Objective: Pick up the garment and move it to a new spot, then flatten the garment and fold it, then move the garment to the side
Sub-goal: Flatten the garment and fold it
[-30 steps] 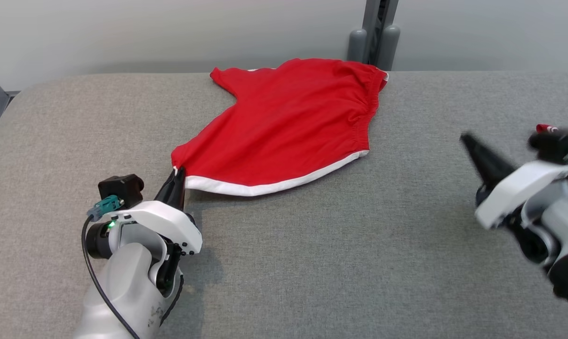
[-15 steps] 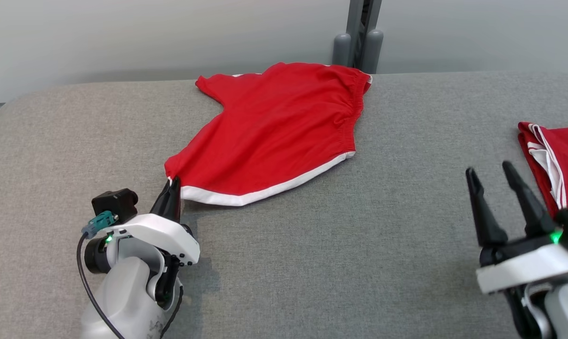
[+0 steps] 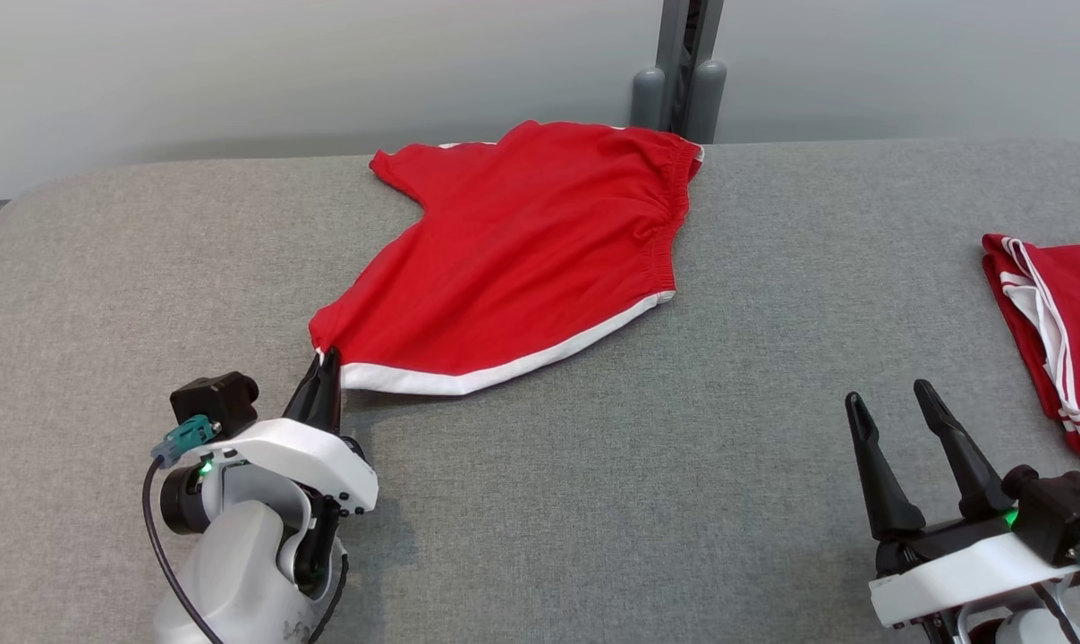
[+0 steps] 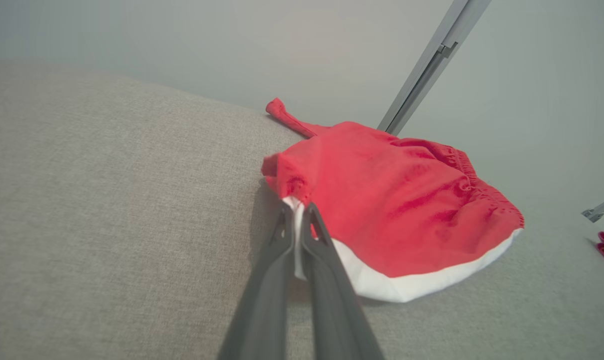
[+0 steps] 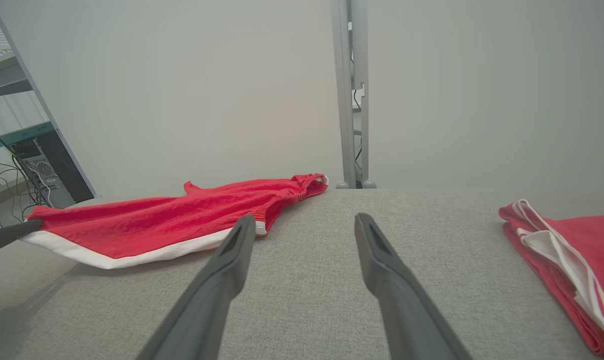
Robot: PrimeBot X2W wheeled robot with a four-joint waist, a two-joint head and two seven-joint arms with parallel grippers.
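Head view: garment [image 3: 522, 259], grey surface [image 3: 593, 501], pale wall [image 3: 325, 72].

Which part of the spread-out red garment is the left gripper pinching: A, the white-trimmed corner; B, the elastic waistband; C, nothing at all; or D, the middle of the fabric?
A: the left gripper is shut on the white-trimmed corner of the red garment, at its near left end.
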